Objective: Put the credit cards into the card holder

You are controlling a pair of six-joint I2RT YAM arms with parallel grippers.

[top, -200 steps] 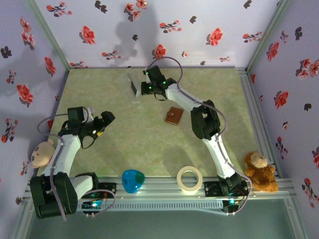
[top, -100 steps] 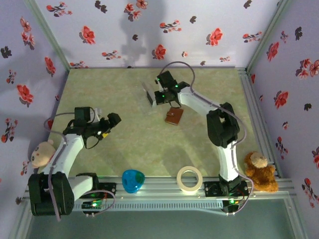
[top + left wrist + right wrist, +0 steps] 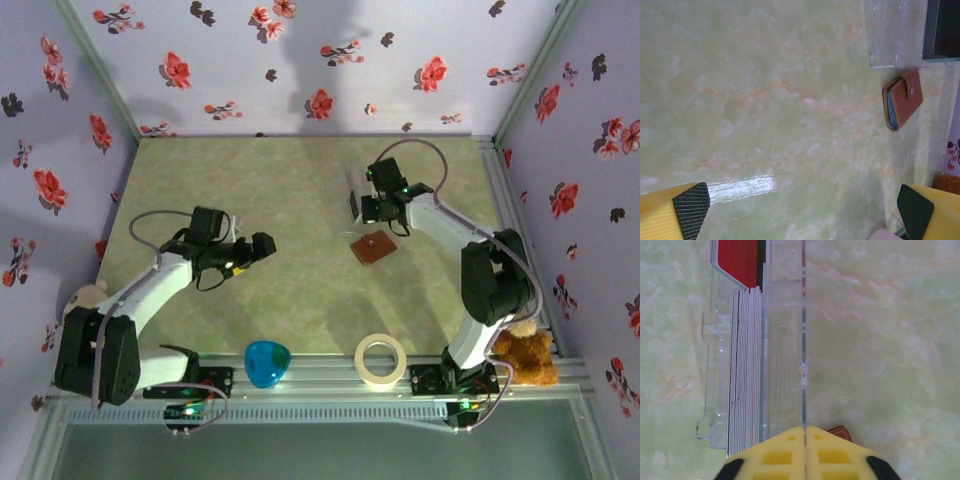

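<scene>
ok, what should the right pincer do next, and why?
Probably open and let go of the clear stand: the right pincer is shut on its wall, the credit cards sit stacked inside, and the closed card holder lies close by. Freed, it could pinch one card.

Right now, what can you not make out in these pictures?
1. Credit cards, right wrist view: edge-on in the clear stand, so their number and colours, one red aside, are unclear.
2. Card holder, right wrist view: mostly hidden behind the right gripper.
3. Dark rectangle, left wrist view: cut off at the top right corner.
</scene>
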